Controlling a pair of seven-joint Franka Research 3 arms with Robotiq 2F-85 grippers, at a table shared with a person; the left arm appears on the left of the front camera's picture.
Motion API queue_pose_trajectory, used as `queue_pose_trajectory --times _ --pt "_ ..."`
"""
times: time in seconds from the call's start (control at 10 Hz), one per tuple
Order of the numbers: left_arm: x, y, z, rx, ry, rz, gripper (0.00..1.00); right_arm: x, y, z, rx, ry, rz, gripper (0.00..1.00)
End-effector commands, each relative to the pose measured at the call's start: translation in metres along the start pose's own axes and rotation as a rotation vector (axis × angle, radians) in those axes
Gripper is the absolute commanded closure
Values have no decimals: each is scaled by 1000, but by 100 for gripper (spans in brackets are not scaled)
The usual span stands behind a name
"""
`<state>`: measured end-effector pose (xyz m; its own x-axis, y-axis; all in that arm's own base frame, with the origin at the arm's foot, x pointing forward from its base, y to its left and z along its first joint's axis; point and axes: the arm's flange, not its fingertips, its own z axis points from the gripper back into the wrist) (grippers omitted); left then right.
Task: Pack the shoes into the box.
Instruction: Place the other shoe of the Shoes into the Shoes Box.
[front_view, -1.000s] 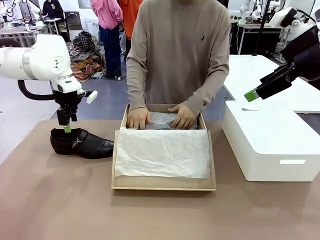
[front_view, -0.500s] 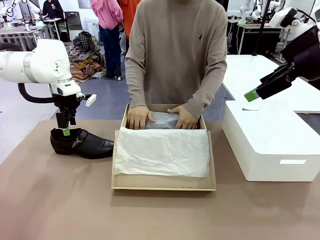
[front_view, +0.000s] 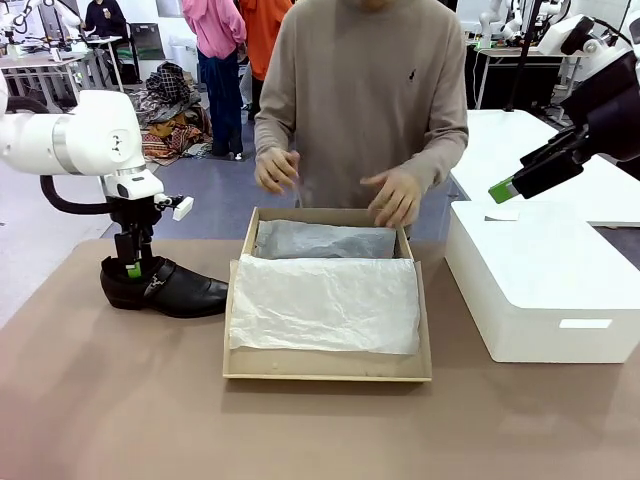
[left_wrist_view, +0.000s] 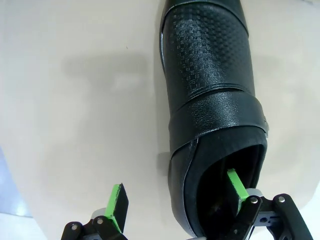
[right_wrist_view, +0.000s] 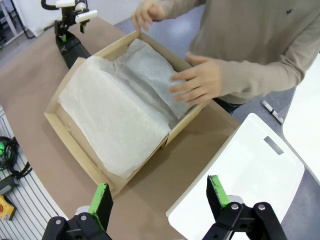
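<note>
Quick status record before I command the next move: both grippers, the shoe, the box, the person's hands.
left gripper: jaws open, astride the side wall of the shoe at its heel, one finger inside the opening
right gripper: jaws open, holding nothing, raised off the table
shoe: on the table, left of the box
box: open, tissue paper inside
person's hands: above the box's far end, not touching it

Left hand (front_view: 133, 268) at shoe (front_view: 182, 291) heel, person (front_view: 360, 100) behind tissue-lined box (front_view: 327, 372)
</note>
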<state>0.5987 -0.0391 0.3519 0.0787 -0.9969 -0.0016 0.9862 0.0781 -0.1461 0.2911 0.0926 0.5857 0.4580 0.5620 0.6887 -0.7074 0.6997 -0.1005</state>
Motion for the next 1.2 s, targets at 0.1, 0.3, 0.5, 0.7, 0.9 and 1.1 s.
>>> queue_pose_trajectory --times 0.1,0.3,0.5,0.7,0.9,1.1 --pt "-1 4 -6 -12 -11 46 0 0 0 0 8 -5 0 0" --pt "-1 3 -9 -20 -8 40 0 0 0 0 8 -5 0 0" --pt "0 3 -10 -34 -13 32 20 0 0 0 8 -5 0 0" --pt "-2 2 -10 -45 -11 39 60 0 0 0 8 -5 0 0" --pt "1 -2 -8 -46 2 48 99 0 0 0 8 -5 0 0" --pt "1 -3 -8 -38 16 47 100 0 0 0 8 -5 0 0"
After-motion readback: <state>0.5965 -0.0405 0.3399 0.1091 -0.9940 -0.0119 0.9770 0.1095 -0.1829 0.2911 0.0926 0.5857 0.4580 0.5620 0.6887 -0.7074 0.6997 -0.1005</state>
